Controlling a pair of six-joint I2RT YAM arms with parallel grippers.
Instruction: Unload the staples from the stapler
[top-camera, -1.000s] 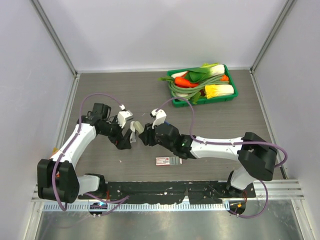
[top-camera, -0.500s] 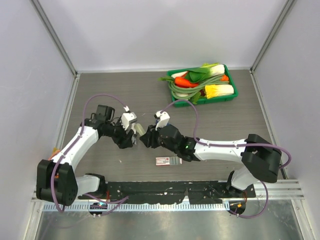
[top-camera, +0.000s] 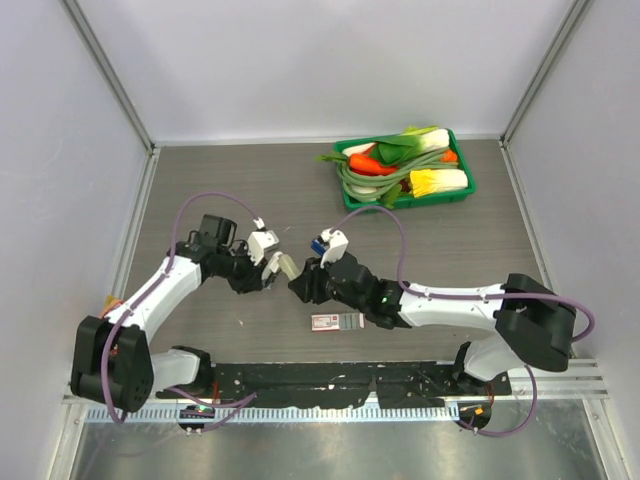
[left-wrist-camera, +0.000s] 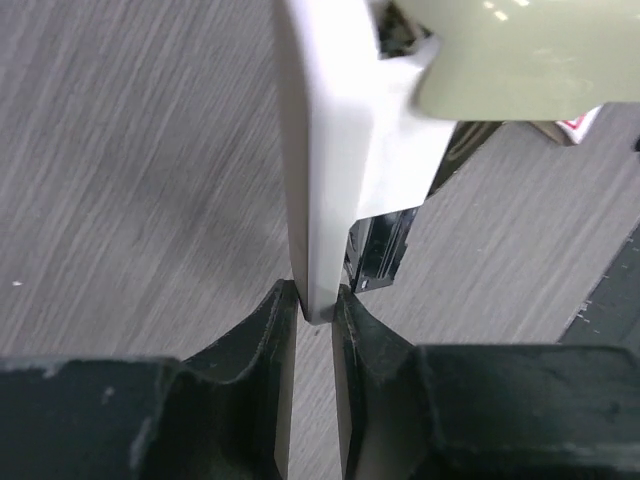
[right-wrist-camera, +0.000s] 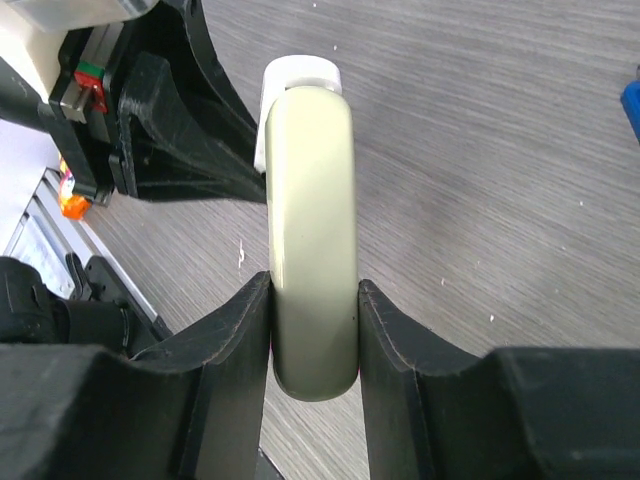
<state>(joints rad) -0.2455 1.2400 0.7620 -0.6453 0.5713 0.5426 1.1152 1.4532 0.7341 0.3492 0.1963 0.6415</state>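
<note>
Left gripper (left-wrist-camera: 315, 300) pinches the stapler (top-camera: 284, 268) by its thin white part; right gripper (right-wrist-camera: 312, 310) clamps its pale rounded top, the 2 holding it between them over the table (top-camera: 200, 180). Seemingly light, stiff, smooth plastic (probably slippery), best gripped across flat sides. Any staples are hidden.

Glossy, smooth plastic stapler (right-wrist-camera: 310, 240) above a matt, wood-grained table (right-wrist-camera: 500, 150).

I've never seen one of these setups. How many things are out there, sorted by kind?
grippers: 2, the left gripper and the right gripper, both shut on the stapler
stapler: 1
red-and-white box: 1
green tray of vegetables: 1
blue object: 1
orange packet: 1
total: 7
</note>
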